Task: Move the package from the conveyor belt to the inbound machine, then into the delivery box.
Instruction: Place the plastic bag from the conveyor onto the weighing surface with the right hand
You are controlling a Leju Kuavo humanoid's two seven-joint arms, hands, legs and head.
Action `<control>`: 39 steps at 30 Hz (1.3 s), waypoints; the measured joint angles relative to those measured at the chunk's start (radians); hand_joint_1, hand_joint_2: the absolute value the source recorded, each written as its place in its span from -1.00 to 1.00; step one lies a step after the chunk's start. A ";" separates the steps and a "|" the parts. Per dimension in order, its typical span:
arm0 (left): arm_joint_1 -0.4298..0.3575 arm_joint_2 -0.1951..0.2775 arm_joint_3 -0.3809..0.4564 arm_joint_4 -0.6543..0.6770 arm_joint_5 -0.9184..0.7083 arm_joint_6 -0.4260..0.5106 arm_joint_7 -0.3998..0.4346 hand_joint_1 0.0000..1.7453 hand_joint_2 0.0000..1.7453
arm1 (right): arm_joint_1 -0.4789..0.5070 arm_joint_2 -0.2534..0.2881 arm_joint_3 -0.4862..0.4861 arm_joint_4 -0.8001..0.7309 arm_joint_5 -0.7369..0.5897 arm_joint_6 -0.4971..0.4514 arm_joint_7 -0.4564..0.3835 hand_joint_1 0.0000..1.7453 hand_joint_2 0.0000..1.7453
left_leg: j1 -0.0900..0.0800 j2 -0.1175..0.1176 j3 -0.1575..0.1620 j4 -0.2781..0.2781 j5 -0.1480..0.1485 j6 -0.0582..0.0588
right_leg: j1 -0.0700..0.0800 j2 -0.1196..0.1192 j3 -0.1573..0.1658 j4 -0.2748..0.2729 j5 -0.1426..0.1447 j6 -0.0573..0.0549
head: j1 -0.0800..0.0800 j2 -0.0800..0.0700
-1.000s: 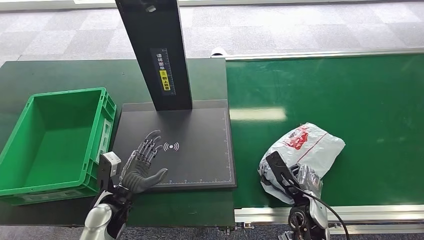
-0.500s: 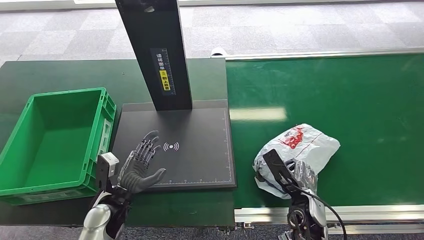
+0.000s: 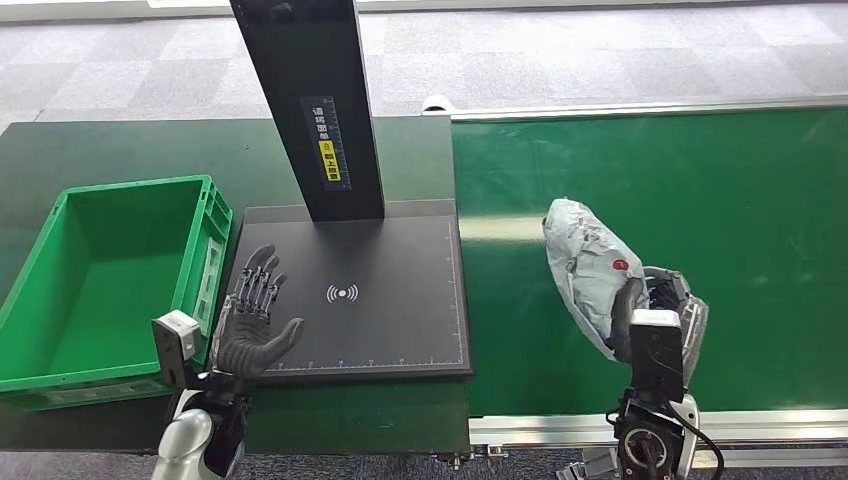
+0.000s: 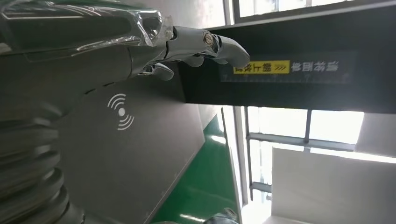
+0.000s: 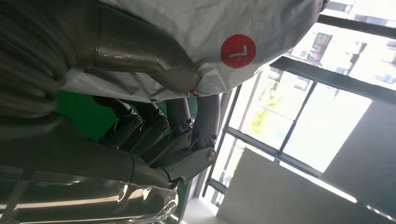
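1. My right robot hand [image 3: 660, 305] now grips the grey package [image 3: 585, 265], lifted and upended at centre right of the head view, off the green belt [image 3: 700, 180].
2. My left robot hand [image 3: 250, 320] has drifted left, fingers spread, empty.
3. Pickup done; the black scanner pad [image 3: 390, 260] comes next.

A parcel-sorting site: green conveyor belt [image 3: 700, 200], black scanning machine [image 3: 350, 290], green crate [image 3: 110, 280]
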 joint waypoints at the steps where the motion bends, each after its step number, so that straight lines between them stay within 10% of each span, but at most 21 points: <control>1: -0.003 -0.003 0.001 -0.003 0.000 0.021 -0.009 -1.00 1.00 | 0.006 0.006 -0.008 -0.027 -0.025 -0.015 -0.025 1.00 1.00 | 0.000 0.000 0.000 0.000 0.000 0.000 | 0.000 0.000 0.000 0.000 0.000 0.000 | 0.000 0.000; 7: -0.027 -0.018 0.001 -0.020 0.011 0.159 -0.066 -1.00 1.00 | 0.010 0.033 -0.005 -0.124 0.097 -0.175 -0.108 1.00 1.00 | 0.000 0.001 0.001 0.000 0.000 0.000 | 0.000 0.000 0.002 0.000 0.000 0.000 | 0.000 0.000; 12: -0.029 -0.021 -0.008 -0.044 0.025 0.205 -0.092 -1.00 1.00 | -0.089 0.031 0.177 -0.038 0.713 -0.165 0.087 1.00 1.00 | 0.000 0.004 0.003 -0.001 0.000 0.000 | 0.001 0.002 0.003 0.000 0.000 0.000 | 0.000 0.000; 18: -0.031 -0.015 -0.012 -0.060 0.044 0.220 -0.099 -1.00 1.00 | -0.289 0.007 0.434 0.290 0.971 -0.068 0.226 1.00 1.00 | 0.001 0.003 0.003 -0.001 0.002 0.000 | 0.001 0.001 0.004 0.001 0.001 0.000 | 0.000 0.000; 27: -0.035 -0.005 -0.016 -0.051 0.060 0.214 -0.095 -1.00 1.00 | -0.488 0.006 0.703 0.751 0.946 -0.045 0.169 1.00 1.00 | 0.000 -0.001 0.001 0.000 0.002 0.000 | 0.001 -0.003 0.003 0.000 0.001 0.000 | 0.000 0.000; 39: -0.040 0.004 -0.036 -0.037 0.074 0.207 -0.090 -1.00 1.00 | -0.503 0.056 0.861 0.938 0.576 0.151 -0.036 1.00 1.00 | 0.000 -0.001 0.002 0.000 0.002 0.000 | 0.001 -0.003 0.003 0.000 0.000 0.000 | 0.000 0.000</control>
